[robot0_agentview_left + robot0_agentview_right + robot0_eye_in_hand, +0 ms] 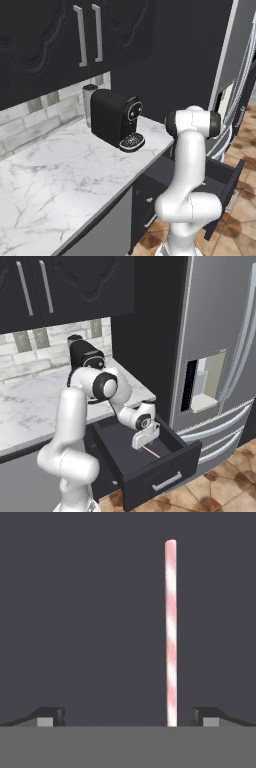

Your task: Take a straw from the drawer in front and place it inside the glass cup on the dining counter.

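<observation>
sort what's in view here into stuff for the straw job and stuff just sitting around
For the job:
- thin pink-and-white striped straw
- open dark charcoal drawer with silver bar handle
- robot's hand, jaws open above the straw

Just sitting around:
- black coffee machine
- steel fridge
- dark upper cabinets

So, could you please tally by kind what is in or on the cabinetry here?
Straw in the open drawer: 1
Coffee machine on the marble worktop: 1
Steel canister on the marble worktop: 1
Total: 3
</observation>
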Robot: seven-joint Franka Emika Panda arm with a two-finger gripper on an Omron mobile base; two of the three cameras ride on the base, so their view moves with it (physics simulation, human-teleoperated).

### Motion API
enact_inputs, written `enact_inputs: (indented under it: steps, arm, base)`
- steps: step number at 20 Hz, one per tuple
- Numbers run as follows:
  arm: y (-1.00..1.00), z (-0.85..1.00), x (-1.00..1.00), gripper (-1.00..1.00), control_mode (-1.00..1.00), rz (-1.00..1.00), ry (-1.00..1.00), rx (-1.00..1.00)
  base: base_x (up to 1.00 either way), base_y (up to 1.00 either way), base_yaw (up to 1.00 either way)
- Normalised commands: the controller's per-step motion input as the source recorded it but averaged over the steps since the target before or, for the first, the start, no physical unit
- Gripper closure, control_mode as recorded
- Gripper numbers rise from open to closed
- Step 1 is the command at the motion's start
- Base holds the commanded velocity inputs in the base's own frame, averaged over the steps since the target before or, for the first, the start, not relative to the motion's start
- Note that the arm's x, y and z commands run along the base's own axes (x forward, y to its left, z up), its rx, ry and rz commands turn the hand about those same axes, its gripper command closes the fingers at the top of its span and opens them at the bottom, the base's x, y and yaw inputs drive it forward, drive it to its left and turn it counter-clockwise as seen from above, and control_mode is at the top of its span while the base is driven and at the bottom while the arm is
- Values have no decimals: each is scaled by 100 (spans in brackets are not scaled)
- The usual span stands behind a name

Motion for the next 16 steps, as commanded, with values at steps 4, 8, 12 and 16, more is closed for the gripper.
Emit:
enact_inputs:
  steps: [4,8,12,16]
  arm:
    - [-10,-40,27,-100,-100,3,0,0]
    - [-4,-36,23,-100,-100,1,0,0]
    - [0,-44,3,-100,-100,0,0,0]
    - [0,-48,0,-100,-100,0,0,0]
  base:
    - [0,0,0]
    - [0,0,0]
    - [0,0,0]
    - [0,0,0]
